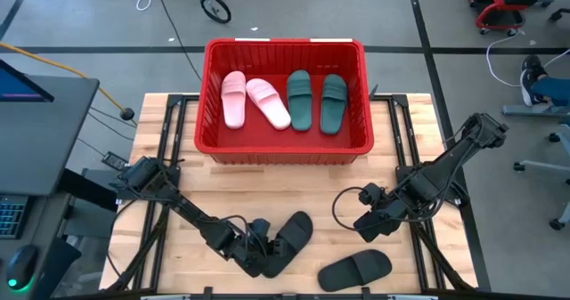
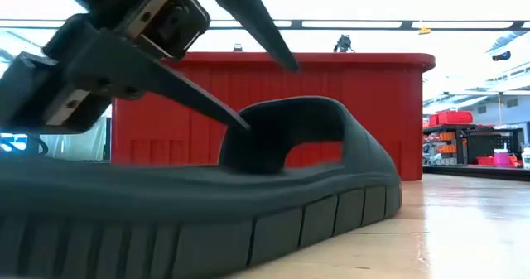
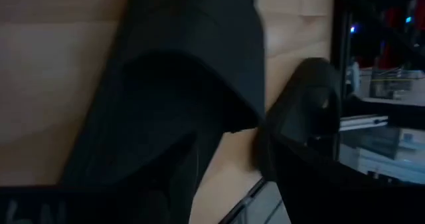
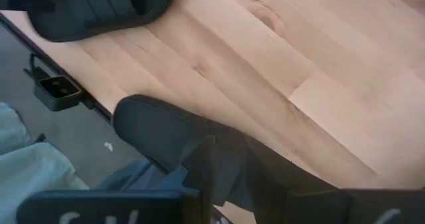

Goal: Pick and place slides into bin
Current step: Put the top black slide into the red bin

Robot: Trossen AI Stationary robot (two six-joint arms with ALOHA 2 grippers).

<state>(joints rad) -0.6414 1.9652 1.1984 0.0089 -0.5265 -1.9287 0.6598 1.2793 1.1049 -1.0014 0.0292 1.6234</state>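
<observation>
The red bin [image 1: 285, 44] stands at the table's far middle and holds two pale pink slides [image 1: 234, 98] and two dark green slides [image 1: 299, 99], lying flat on its floor. One black slide [image 1: 298, 229] lies sole down near the front edge. My left gripper [image 1: 278, 247] is open at its strap [image 2: 290, 126], one finger [image 2: 207, 97] at the strap's opening and the other [image 2: 257, 26] above the strap. A second black slide [image 1: 354, 269] lies flat at the front edge and also shows in the right wrist view [image 4: 99, 11]. My right gripper [image 1: 363, 227] is partly open just beyond it, touching nothing. My left gripper comes slanting down from the table's left. Its lower fingertip [image 2: 240, 120] reaches the edge of the black slide's strap [image 2: 265, 117]; I cannot tell whether it touches. The other finger [image 3: 302, 117] is in the air above the strap. The slide lies flat on the table.
The bin's red wall [image 2: 331, 88] rises behind the near slide. The wooden table top [image 1: 419, 140] lies bare beside the bin on the right and left [image 1: 169, 140]. The front edge [image 4: 73, 71] runs close to the second slide. A desk with a monitor [image 1: 36, 95] stands at the left.
</observation>
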